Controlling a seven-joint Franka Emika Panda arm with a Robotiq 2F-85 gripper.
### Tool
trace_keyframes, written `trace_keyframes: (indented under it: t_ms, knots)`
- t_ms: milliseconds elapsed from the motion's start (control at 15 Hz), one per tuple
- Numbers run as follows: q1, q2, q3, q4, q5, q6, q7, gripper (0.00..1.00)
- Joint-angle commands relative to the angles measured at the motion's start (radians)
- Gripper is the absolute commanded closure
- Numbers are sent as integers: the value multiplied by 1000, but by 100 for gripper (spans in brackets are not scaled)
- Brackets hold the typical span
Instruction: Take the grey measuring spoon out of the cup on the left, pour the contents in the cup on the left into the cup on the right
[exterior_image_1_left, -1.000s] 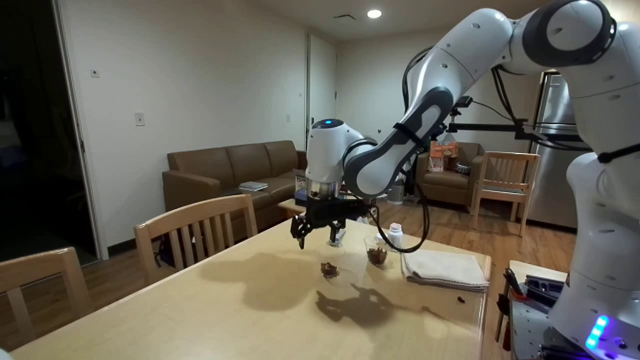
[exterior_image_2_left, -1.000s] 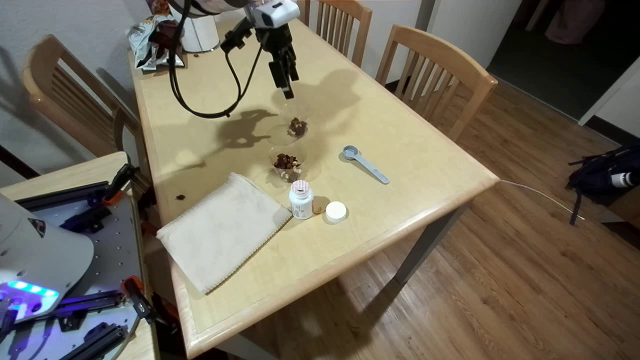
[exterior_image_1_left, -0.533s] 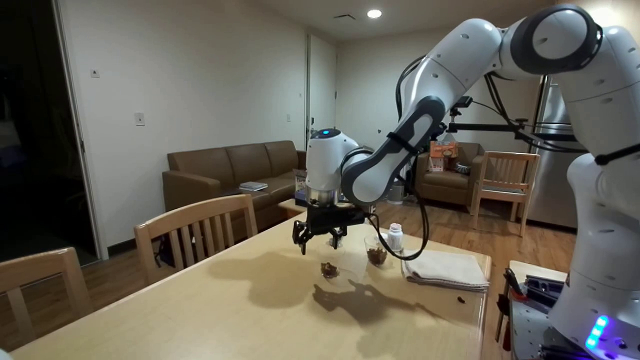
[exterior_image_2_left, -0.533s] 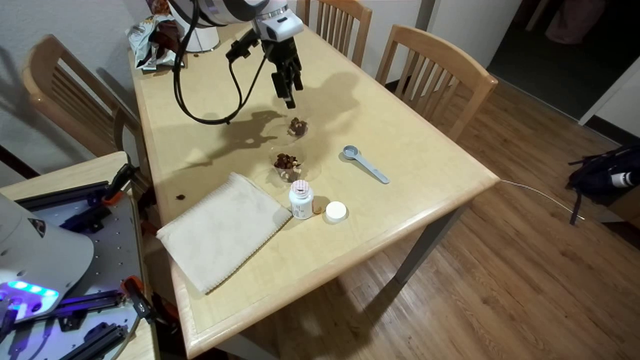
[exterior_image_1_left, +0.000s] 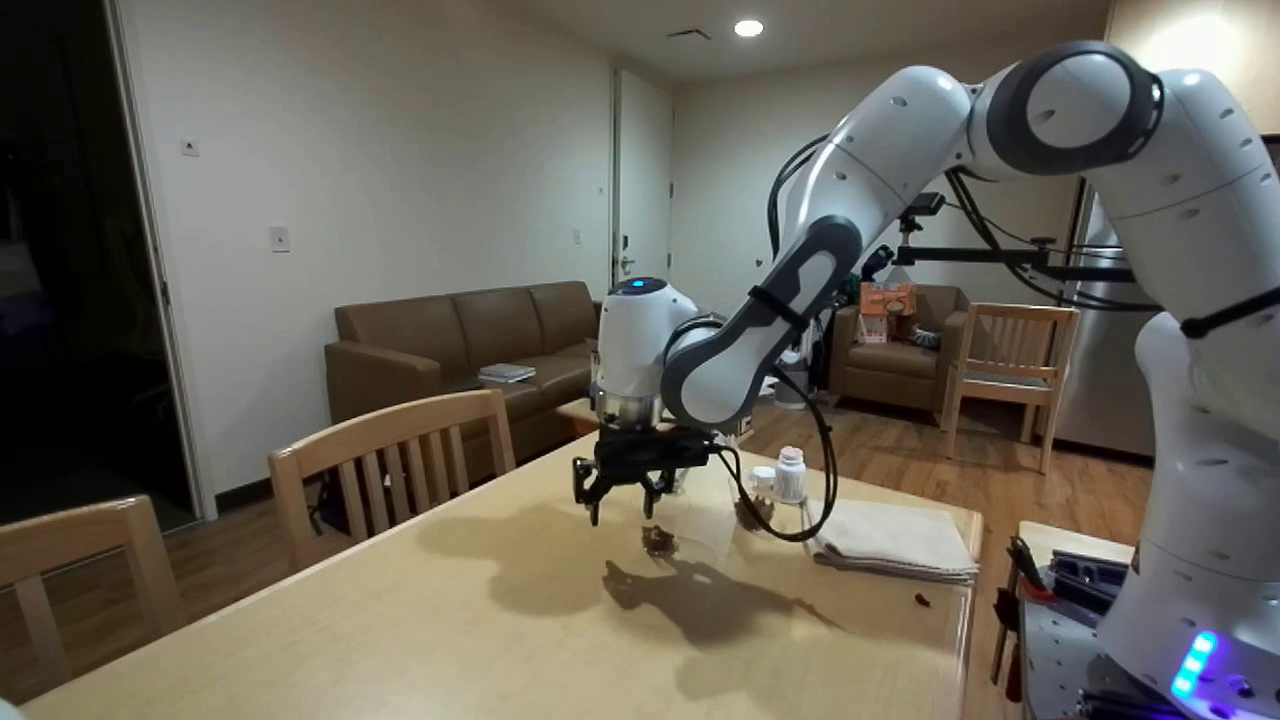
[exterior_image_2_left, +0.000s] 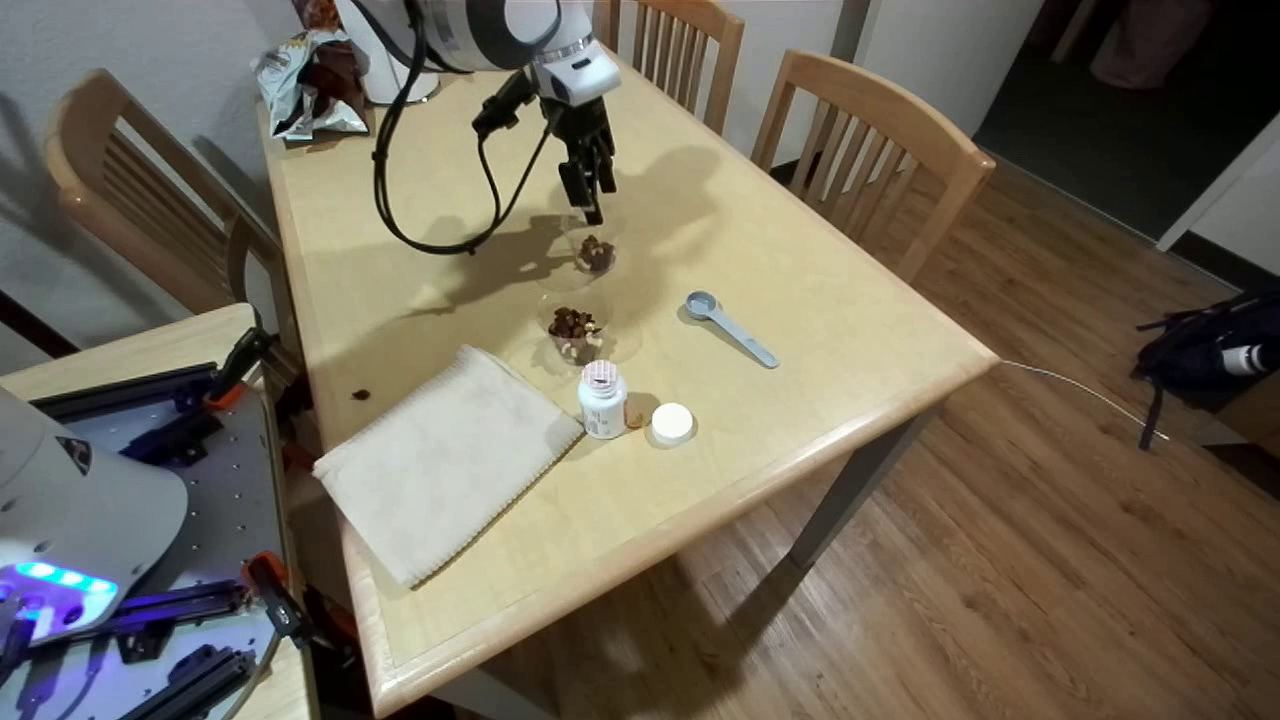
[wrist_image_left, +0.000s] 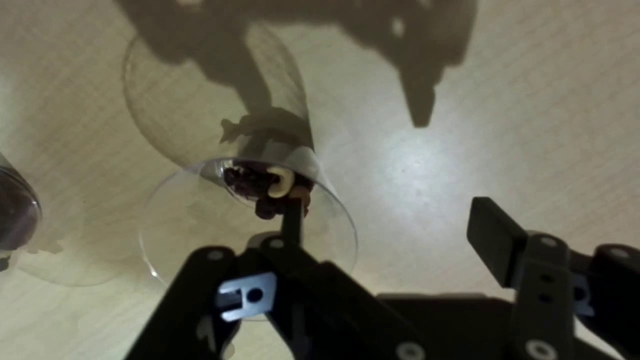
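1. Wrist view and both exterior views: table (exterior_image_2_left: 840, 350), pale wood, under all that follows.
2. Robot arm (exterior_image_1_left: 880, 140), white and grey, reaching over the table.
3. Cloth (exterior_image_2_left: 445, 465), folded, along the table's edge.
4. Gripper (exterior_image_1_left: 621, 518), black, pointing down; fingers spread wide, nothing held. Wrist view shows one finger across the mouth of the left cup (wrist_image_left: 185, 225), the other outside; contact cannot be told. Step in hand, as judged: spoon (exterior_image_2_left: 735, 330) already out, left cup being approached for the pour. Next move calls for lowering until the fingers straddle its wall, then a gentle squeeze. Against one second ago: lower, nearer the left cup, fingers perhaps slightly less spread.
5. Left cup, clear, upright, just below the gripper; place unchanged.
6. Right cup (exterior_image_2_left: 575, 298), clear, upright, near the left cup, toward the bottle (exterior_image_2_left: 602, 402); place unchanged.
7. Bottle, white, upright, uncapped.
8. Spoon, grey, lying flat on the table, in neither cup; unmoved.
9. Lid (exterior_image_2_left: 672, 424), white, just beside the bottle.
10. Nuts (wrist_image_left: 281, 182) and dark bits (wrist_image_left: 245, 180), in both cups; not yet poured, by the look of it.
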Motion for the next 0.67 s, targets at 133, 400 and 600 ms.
trace_keyframes:
  t_ms: [133, 400, 600]
  knots:
    - [1, 32, 1, 62, 24, 6, -13, 61]
    - [-5, 22, 0, 50, 30, 12, -11, 86]
    - [-15, 17, 3, 43, 45, 19, -18, 100]
